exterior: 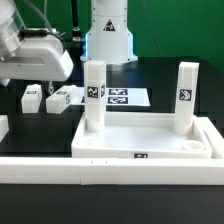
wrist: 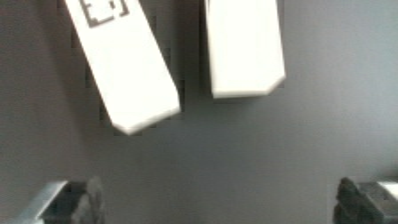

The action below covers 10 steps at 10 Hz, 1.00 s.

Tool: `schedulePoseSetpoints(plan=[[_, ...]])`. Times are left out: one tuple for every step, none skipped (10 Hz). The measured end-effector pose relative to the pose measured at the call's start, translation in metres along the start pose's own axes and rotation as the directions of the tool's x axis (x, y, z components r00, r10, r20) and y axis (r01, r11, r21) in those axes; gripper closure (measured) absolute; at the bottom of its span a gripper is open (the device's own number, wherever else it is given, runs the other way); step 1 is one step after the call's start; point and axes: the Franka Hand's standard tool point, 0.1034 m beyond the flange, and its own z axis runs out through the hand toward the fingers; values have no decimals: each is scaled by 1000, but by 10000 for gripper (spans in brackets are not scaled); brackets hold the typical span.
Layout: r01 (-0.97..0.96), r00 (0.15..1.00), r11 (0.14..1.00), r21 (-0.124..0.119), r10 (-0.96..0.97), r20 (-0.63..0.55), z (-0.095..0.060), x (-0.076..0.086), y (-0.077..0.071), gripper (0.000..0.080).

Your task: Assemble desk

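Two legs [exterior: 94, 95] upright, axes vertical — tabletop [exterior: 100, 150] flat

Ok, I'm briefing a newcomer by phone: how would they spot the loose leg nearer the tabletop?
Find the white tabletop with two upright legs in it. On the dark table to the exterior view's left, below the open tool, two loose legs lie flat. Yours is the leg nearer the tabletop, beside the marker board.

Bare dark table [wrist: 222, 150] is lying open for you between the end effector's [wrist: 214, 197] spread fingers [wrist: 64, 203]; two loose legs [wrist: 128, 70] are lying nearby, leaving only a narrow gap between them.
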Motion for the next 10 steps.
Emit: schedulePoseSetpoints(plan=[[-32,999,999,12,32,33,7,-7,2,151],[-29,999,1000,10,29,44,8,-6,2,151],[-28,999,1000,9,27,44,8,-6,1,151],[-30,996,999,14,29,84,11,-10,1,151],[-44,985,999,22,39,168,14,-15,0,151],[-63,974,998,17,58,218,17,-14,0,151],[-70,954,997,18,62,293,20,-20,-3,151],[-75,934,997,17,64,351,23,-19,-1,151],[-77,923,997,14,66,380,25,-16,0,151],[-86,897,996,14,71,437,27,-20,-1,151]])
